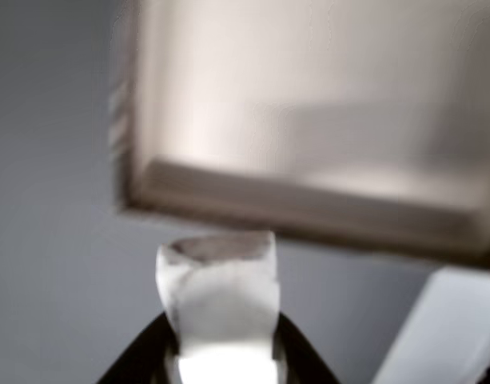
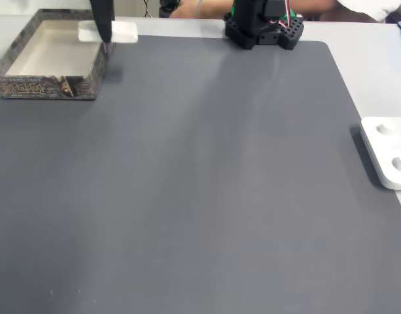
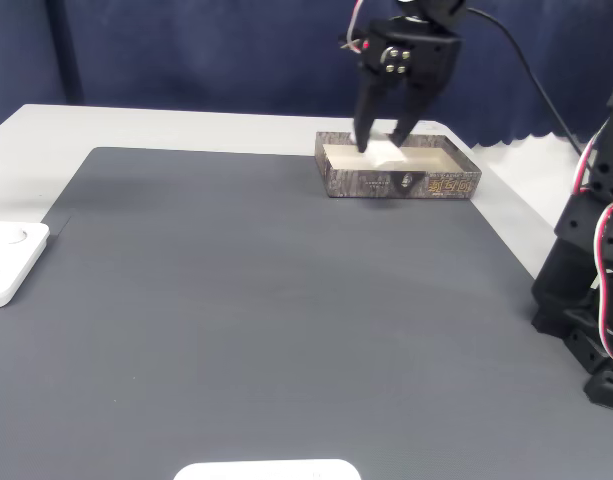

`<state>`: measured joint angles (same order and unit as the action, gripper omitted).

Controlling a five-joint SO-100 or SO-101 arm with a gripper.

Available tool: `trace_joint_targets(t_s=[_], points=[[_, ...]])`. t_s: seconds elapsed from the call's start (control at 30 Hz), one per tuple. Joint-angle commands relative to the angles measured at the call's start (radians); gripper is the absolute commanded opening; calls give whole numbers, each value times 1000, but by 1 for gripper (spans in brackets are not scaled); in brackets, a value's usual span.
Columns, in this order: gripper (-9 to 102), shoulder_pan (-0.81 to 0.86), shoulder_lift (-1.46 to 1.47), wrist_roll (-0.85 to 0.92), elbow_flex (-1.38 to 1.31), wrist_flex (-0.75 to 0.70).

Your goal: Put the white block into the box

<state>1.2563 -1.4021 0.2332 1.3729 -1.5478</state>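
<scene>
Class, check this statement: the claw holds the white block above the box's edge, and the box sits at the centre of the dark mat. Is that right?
One detail is wrong. The claw does hold the white block above the box's edge, but the box sits at a far corner of the dark mat, not its centre, as both fixed views show.

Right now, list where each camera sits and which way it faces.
Other view: rides by the claw, facing the box; the block sits between dark fingers.
A fixed view: high, opposite the arm base, looking down the mat.
Another fixed view: low, beside the base, looking across the mat.
Both fixed views share box, block and claw.
</scene>
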Motion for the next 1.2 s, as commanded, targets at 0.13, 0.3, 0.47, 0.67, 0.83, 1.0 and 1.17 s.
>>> trace_joint_targets(t_s=[0.13,0.3,0.47,0.67,0.83,1.0,1.17], points=[[-2,156,146,-132,-293,11],[-2,176,255,-150,-390,43],[-2,175,324,-164,-454,52],[-2,164,344,-236,-477,17],[-2,167,342,-557,-479,-63],[-2,166,334,-1054,-485,-69],[-2,181,334,-1328,-512,-61]])
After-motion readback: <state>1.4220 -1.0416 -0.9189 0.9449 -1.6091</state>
